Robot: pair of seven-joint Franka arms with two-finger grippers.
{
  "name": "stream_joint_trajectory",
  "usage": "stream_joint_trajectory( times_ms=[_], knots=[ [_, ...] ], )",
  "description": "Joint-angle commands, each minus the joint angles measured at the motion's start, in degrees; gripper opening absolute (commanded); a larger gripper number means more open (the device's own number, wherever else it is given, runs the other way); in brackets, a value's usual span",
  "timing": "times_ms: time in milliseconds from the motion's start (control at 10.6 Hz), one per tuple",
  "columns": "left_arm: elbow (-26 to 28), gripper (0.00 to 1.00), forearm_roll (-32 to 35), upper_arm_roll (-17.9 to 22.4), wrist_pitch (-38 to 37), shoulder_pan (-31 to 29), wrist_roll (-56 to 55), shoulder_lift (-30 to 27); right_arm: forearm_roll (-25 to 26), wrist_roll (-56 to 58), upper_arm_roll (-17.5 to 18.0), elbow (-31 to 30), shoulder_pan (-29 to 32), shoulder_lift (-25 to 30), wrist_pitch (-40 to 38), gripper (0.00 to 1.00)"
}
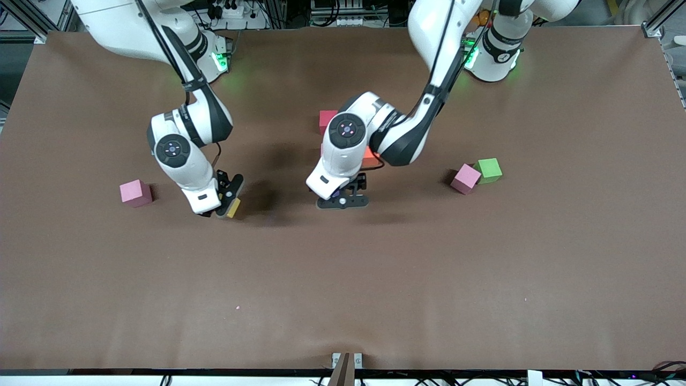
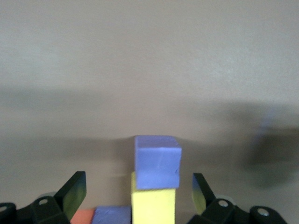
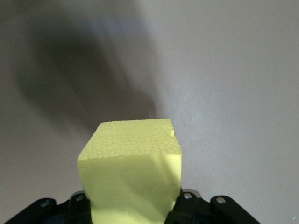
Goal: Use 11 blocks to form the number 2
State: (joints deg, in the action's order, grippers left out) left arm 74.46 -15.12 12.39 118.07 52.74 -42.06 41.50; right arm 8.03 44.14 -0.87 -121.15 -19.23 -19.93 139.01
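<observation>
My left gripper (image 1: pixel 343 199) is open and well above a cluster of touching blocks. In the left wrist view a purple block (image 2: pixel 157 161) lies between its spread fingers (image 2: pixel 74 189), touching a yellow block (image 2: pixel 154 205). Another purple block (image 2: pixel 112 215) and an orange one (image 2: pixel 83 217) sit beside those. The arm hides most of this cluster in the front view, where a red block (image 1: pixel 327 120) and an orange-red one (image 1: pixel 370 158) show. My right gripper (image 1: pixel 228 202) is shut on a second yellow block (image 3: pixel 133 177), low over the table.
A pink block (image 1: pixel 135 193) lies alone toward the right arm's end. Another pink block (image 1: pixel 465 178) touches a green cube (image 1: pixel 489 170) toward the left arm's end. The brown table (image 1: pixel 343 289) stretches bare toward the front camera.
</observation>
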Motion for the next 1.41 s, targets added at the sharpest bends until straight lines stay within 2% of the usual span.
stream_joint_trajectory(
  times_ms=[0,282,563,751,939,1033,1315],
  knots=[
    [10.2,1.00,0.2,0.3,-1.3,-3.2,6.3,-9.9,0.1,-0.7,0.1,6.3,-4.3,-1.5,-5.6,0.40],
    [22.0,1.00,3.7,-0.1,-1.3,-9.4,17.3,-20.4,0.0,-1.5,0.1,19.2,-11.4,-7.4,-13.9,0.41],
    [30.8,1.00,7.4,0.0,-1.1,-15.4,28.6,-26.4,-2.2,-2.7,0.1,31.4,-17.8,-13.8,-19.6,0.41],
    [36.3,1.00,11.3,-0.2,-0.1,-18.5,34.1,-28.5,-2.8,-2.8,0.1,37.6,-21.1,-17.6,-22.6,0.41],
    [43.0,1.00,13.6,-0.3,5.5,-20.0,37.7,-30.3,-5.9,-2.8,0.1,42.5,-22.6,-20.8,-23.7,0.41],
    [45.8,1.00,13.7,-0.2,7.9,-20.3,39.8,-30.9,-5.9,-2.8,0.0,45.4,-24.1,-22.9,-24.0,0.41],
    [49.7,1.00,13.8,-0.3,10.5,-21.1,41.4,-31.3,-5.8,-2.8,0.0,53.3,-26.9,-27.6,-27.6,0.41]
  ],
)
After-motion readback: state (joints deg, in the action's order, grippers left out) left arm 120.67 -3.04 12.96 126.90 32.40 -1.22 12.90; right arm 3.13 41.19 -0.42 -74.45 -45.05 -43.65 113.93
